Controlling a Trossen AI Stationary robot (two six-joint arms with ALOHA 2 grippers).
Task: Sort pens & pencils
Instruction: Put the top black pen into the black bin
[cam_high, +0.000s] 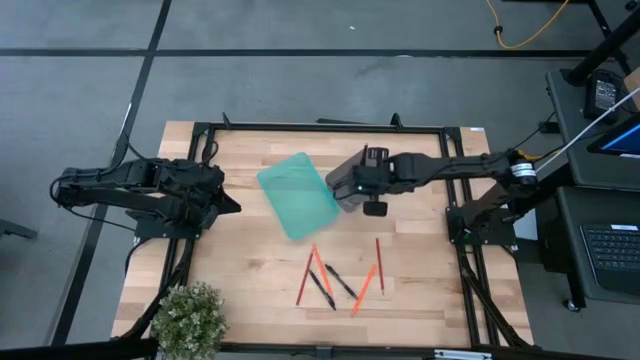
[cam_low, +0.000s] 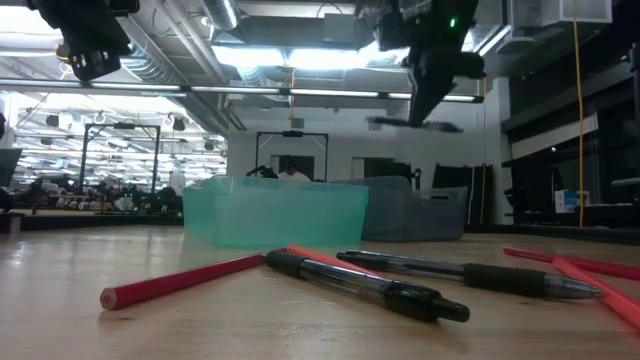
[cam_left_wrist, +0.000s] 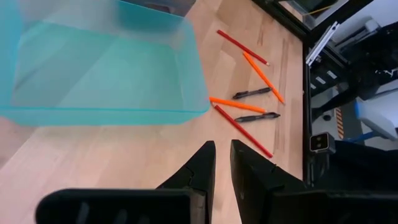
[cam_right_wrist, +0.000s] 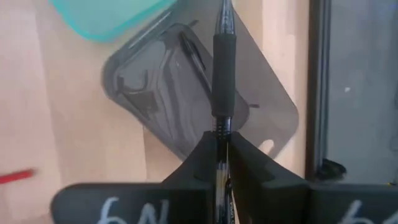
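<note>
The right gripper (cam_right_wrist: 221, 146) hangs above the grey bin (cam_right_wrist: 186, 93) at the table's middle, its fingers pinched on 1 black pen (cam_right_wrist: 223, 68) that sticks out over the bin. 1 more pen already lies inside that bin. On the wood nearer the front edge lie 2 pens (cam_high: 331, 284) and 4 orange-red pencils (cam_high: 364, 288), scattered close together and partly crossing. The teal bin (cam_high: 298, 194) sits just left of the grey one, touching it, and looks empty. The left gripper (cam_left_wrist: 222, 163) waits over the left side of the table (cam_high: 240, 270), fingers nearly together and holding nothing. A small plant (cam_high: 188, 318) stands at the near left corner.
</note>
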